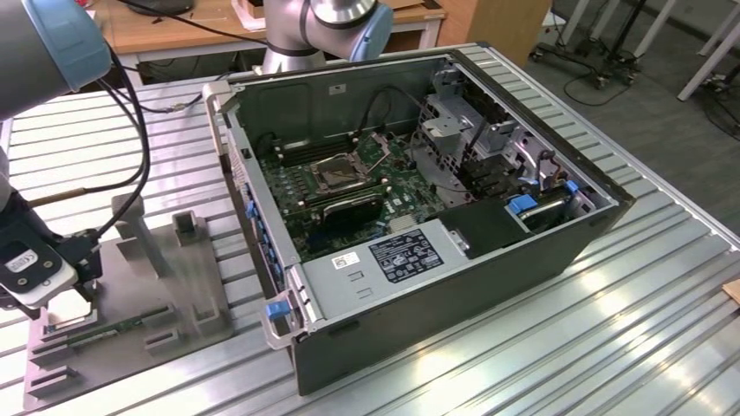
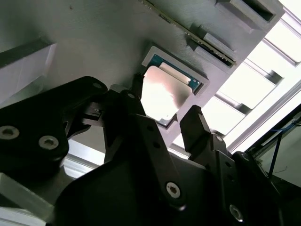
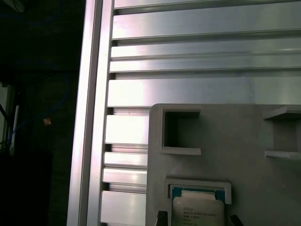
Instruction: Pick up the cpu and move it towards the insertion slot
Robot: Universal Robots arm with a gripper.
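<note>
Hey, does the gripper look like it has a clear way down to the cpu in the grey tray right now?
Probably yes. In the second wrist view the gripper hangs over the cpu with its open fingers on either side, and nothing covers it in the tray.

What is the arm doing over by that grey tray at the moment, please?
The arm's gripper hangs low over the grey tray, with its fingers open on either side of the cpu. The cpu lies flat in its tray pocket and is not yet lifted. The insertion slot sits on the motherboard inside the open computer case, off toward the exterior view's right, well apart from the gripper.
</note>
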